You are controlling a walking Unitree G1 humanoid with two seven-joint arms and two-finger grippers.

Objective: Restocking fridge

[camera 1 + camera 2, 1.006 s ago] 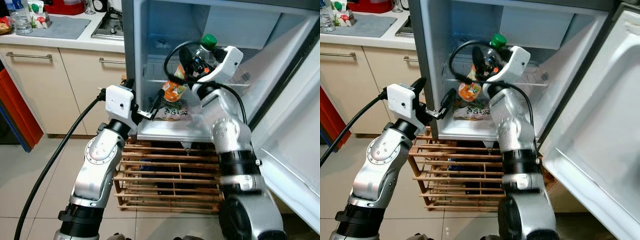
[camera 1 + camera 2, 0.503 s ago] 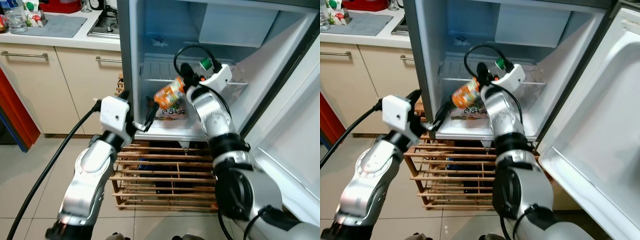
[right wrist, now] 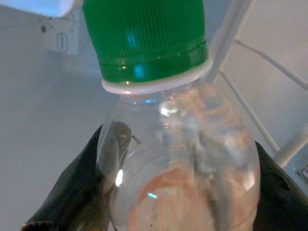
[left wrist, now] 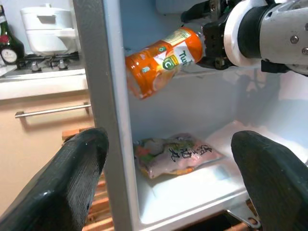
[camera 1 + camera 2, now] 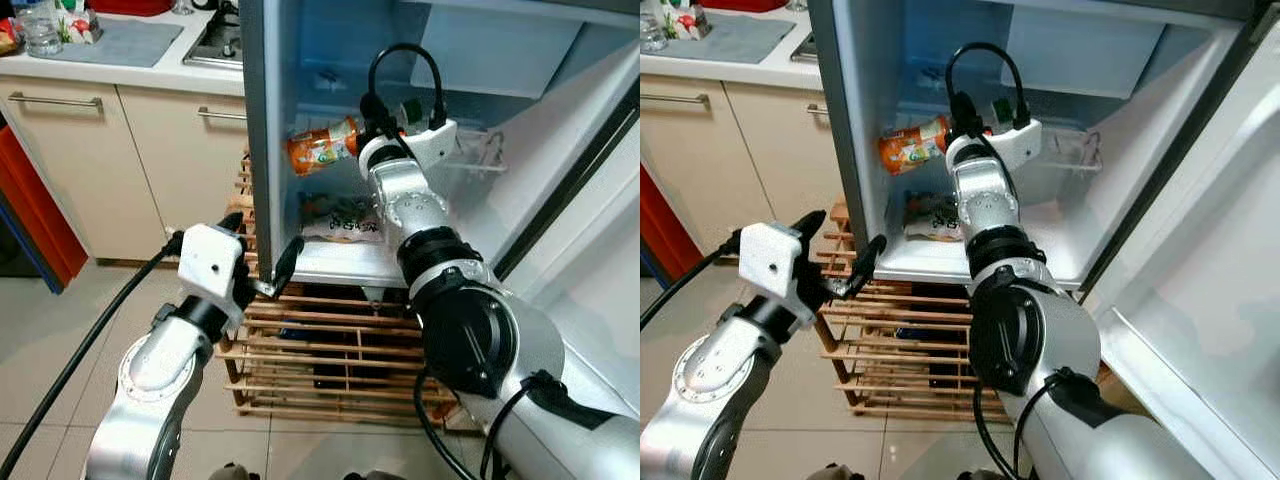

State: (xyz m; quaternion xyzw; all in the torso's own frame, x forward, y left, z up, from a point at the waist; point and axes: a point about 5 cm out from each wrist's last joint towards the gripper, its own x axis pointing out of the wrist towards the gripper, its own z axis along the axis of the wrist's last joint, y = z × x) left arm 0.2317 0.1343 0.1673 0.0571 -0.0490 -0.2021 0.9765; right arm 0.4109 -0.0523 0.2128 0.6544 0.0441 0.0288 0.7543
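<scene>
An orange-labelled bottle point(image 5: 320, 148) with a green cap point(image 3: 147, 36) lies almost level inside the open fridge point(image 5: 258, 120), up at the height of the wire shelf point(image 5: 470, 160). My right gripper point(image 5: 366, 128) is shut on the bottle just below the cap, its black fingers point(image 3: 108, 159) on either side of the clear shoulder. The bottle's base points toward the fridge's left wall. My left gripper point(image 5: 262, 250) hangs open and holds nothing, low in front of the fridge's left edge. A flat food packet point(image 4: 171, 154) lies on the fridge floor.
The fridge door point(image 5: 600, 300) stands open on the right. A wooden slatted rack point(image 5: 330, 350) sits under the fridge. Beige cupboards point(image 5: 110, 160) and a counter point(image 5: 120, 60) with a hob are on the left. A black cable runs from my left wrist.
My right gripper has carried the bottle deeper into the fridge and turned it from tilted to nearly level. My left arm has dropped lower, away from the fridge edge. The camera has shifted.
</scene>
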